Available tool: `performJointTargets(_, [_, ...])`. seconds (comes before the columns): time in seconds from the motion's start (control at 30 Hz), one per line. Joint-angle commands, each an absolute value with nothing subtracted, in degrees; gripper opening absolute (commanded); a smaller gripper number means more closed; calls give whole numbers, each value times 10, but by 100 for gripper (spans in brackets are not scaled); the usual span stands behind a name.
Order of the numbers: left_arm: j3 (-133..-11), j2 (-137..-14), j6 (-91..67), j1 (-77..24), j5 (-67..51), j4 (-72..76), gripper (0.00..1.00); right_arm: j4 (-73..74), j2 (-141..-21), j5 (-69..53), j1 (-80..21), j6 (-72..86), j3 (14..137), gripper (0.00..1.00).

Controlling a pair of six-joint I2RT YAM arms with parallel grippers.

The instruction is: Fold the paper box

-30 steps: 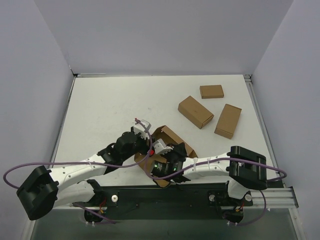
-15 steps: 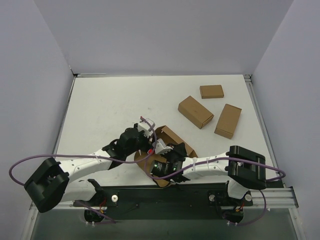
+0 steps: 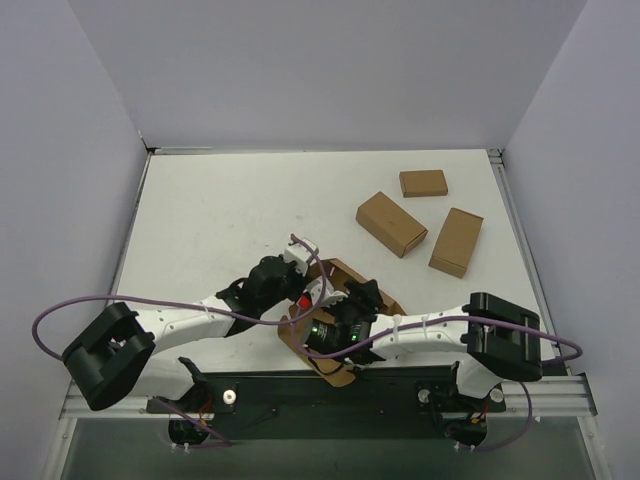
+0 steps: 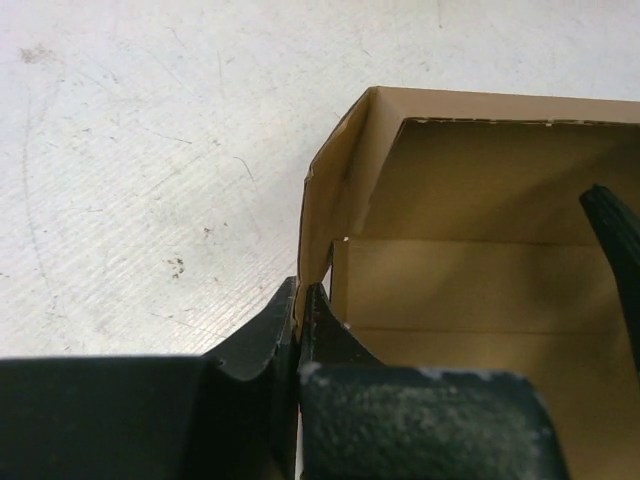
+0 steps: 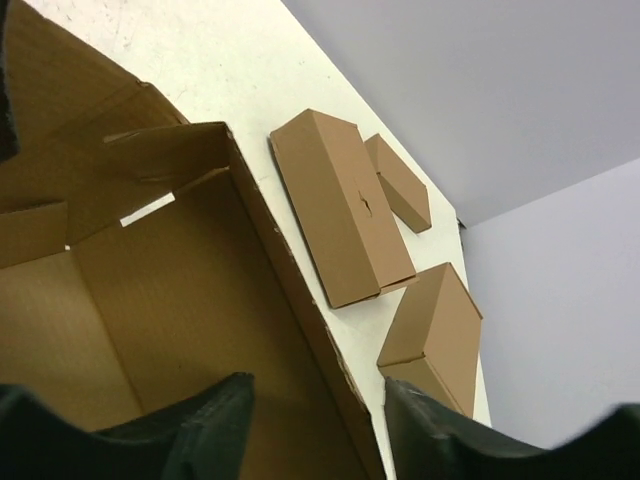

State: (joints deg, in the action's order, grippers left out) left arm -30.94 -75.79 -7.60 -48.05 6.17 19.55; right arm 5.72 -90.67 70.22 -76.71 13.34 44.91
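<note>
Pinched in left hand (image 4: 300, 305): paper box (image 4: 470, 290) wall.

On white flat bench (image 3: 220, 220), front centre: open brown cardboard paper box (image 3: 345, 270). Behind and right of it, well apart: three small closed brown cardboard boxes (image 3: 392, 223) (smallest rearmost).

Your white table (image 3: 210, 220) is scuffed and carries four cardboard pieces. The half-formed paper box (image 3: 340, 270) sits near its front edge. Toward the far right you have a long box (image 3: 392, 223), a small box (image 3: 423, 183) and a third box (image 3: 456, 241), all lying flat and close together.
</note>
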Motion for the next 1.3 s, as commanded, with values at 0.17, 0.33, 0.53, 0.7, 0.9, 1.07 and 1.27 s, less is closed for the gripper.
performJointTargets(0.17, [-273,-745,-120,-504,211,250,0,175,-810,690,-775,264,468,79])
performJointTargets(0.33, [-271,-741,-134,-506,276,243,0,276,-754,647,-781,445,507,80])
performJointTargets(0.53, [-258,-727,-138,-511,315,252,0,251,-694,493,-773,662,528,79])
performJointTargets(0.7, [-254,-718,-152,-512,330,250,0,79,-679,355,-723,750,479,81])
performJointTargets(0.9, [-242,-700,-163,-519,332,255,0,-144,-714,255,-672,842,400,79])
performJointTargets(1.07, [-232,-695,-171,-526,333,258,0,-226,-722,312,-659,888,370,78])
performJointTargets(1.27, [-226,-698,-178,-528,337,268,0,-237,-737,352,-636,939,359,76])
